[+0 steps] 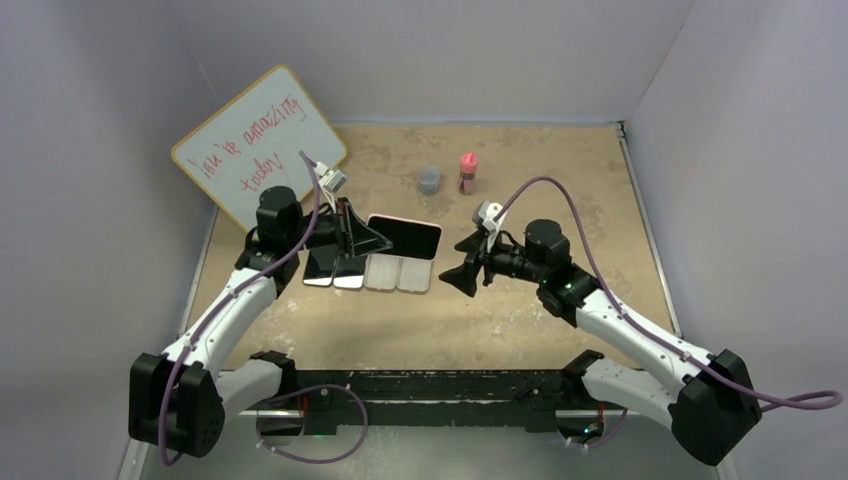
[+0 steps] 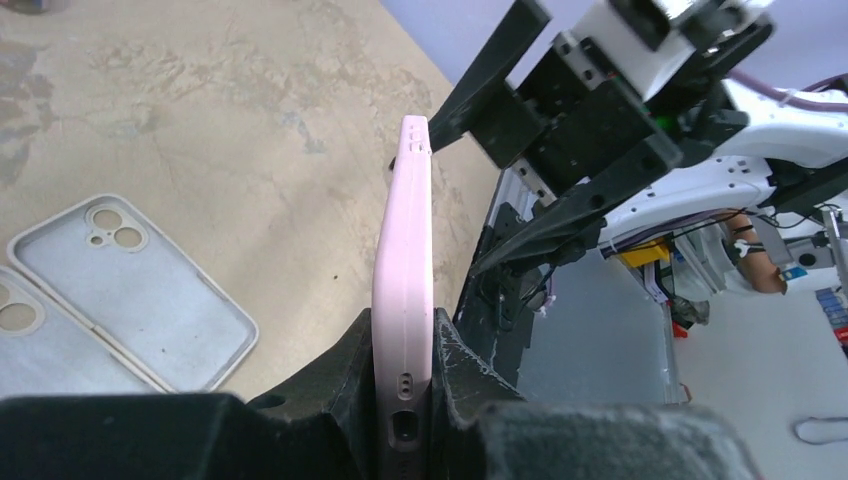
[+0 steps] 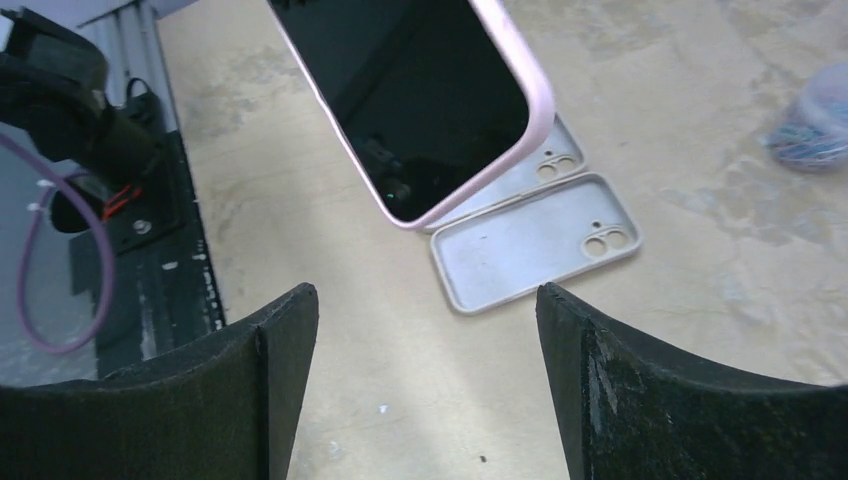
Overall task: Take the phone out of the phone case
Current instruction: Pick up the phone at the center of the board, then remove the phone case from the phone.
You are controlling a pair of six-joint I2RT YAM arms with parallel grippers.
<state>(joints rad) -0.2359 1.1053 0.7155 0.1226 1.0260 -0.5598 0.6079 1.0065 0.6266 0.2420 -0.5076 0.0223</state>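
Early stage. Phone [image 3: 410, 90] not yet out of pink phone case [image 2: 403, 280]; fully seated, screen dark. Pinched at one short end by left gripper [image 1: 352, 236], held up off the table [image 1: 520, 330]. Right gripper [image 1: 462, 270] spread wide, facing the free end, near but apart. Left to do: grasp, peel case away, separate.

Count:
- one cased phone
- two empty pale cases [image 3: 535, 250], flat
- two dark slabs [image 1: 320, 266], probably bare phones
- one grey cup [image 1: 429, 180]
- one pink bottle [image 1: 468, 172]
- one whiteboard [image 1: 258, 145]
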